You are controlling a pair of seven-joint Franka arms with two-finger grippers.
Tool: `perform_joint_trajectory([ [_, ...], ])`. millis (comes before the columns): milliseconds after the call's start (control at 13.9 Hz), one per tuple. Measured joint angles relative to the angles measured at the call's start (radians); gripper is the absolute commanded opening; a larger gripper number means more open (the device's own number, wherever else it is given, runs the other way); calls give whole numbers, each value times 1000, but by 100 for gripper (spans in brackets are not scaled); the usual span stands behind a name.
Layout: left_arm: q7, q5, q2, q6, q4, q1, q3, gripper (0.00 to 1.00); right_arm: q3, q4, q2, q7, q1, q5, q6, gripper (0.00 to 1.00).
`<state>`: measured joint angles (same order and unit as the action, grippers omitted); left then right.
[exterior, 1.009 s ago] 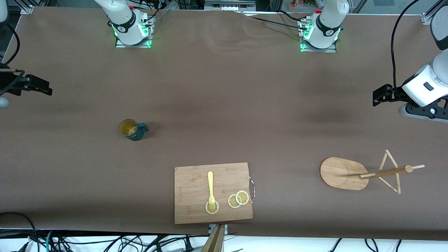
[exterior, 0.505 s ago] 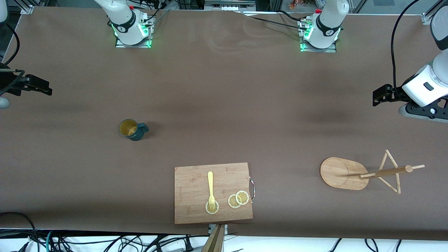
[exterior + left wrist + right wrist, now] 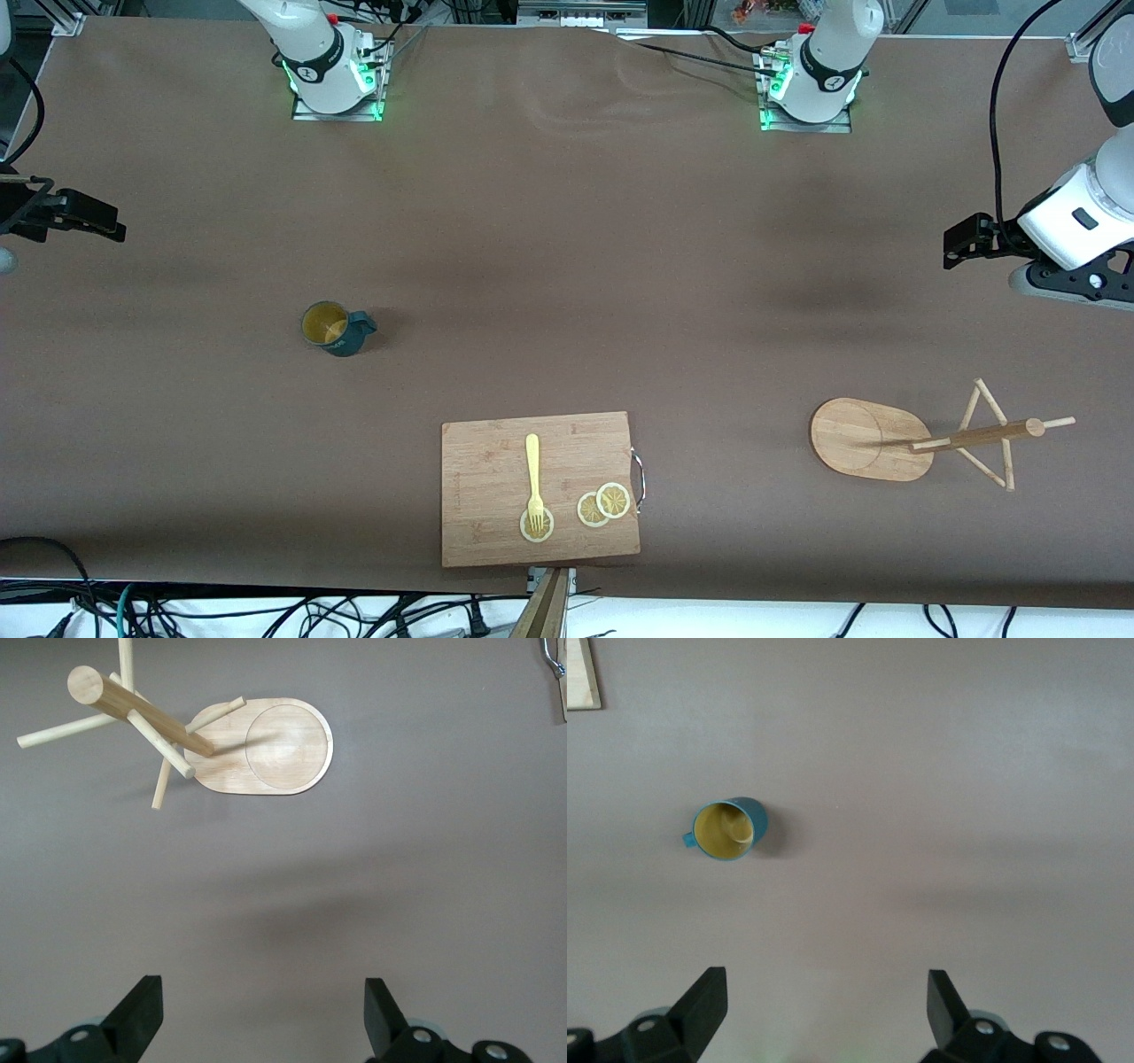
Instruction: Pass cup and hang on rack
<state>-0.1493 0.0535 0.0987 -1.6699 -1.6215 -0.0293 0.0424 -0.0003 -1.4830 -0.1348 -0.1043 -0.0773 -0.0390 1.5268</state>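
On the brown table [image 3: 567, 266] the cup [image 3: 336, 328] stands upright toward the right arm's end, with its handle pointing toward the middle of the table. Nothing touches it. The rack [image 3: 921, 439] stands toward the left arm's end, nearer to the front camera than the cup and well apart from it. Its pegs stick out from the post and all are bare. A cutting board [image 3: 539, 487] lies between them at the near edge, with a yellow fork [image 3: 533, 478] and lemon slices [image 3: 602, 505] on it.

The right pincer [image 3: 824, 1010] hangs over the table edge at its own end, fingers wide apart and holding nothing. The left pincer [image 3: 257, 1014] hangs over its own end near the rack, fingers wide apart and empty too. It waits.

The task has not begun, I think. The cup is small and round, so a pinch that lands off the middle could knock it over or push it away. At the pass, one pincer letting go too soon could drop the cup. The pegs are thin, so a bump could tip the rack, and a handle that misses the peg would let the cup fall.
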Motion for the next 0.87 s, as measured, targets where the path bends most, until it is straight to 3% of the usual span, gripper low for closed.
perform_joint_trajectory([
  [865, 0, 0, 0, 0, 0, 3, 0, 100, 0, -6, -78, -1, 0, -1, 51, 100],
])
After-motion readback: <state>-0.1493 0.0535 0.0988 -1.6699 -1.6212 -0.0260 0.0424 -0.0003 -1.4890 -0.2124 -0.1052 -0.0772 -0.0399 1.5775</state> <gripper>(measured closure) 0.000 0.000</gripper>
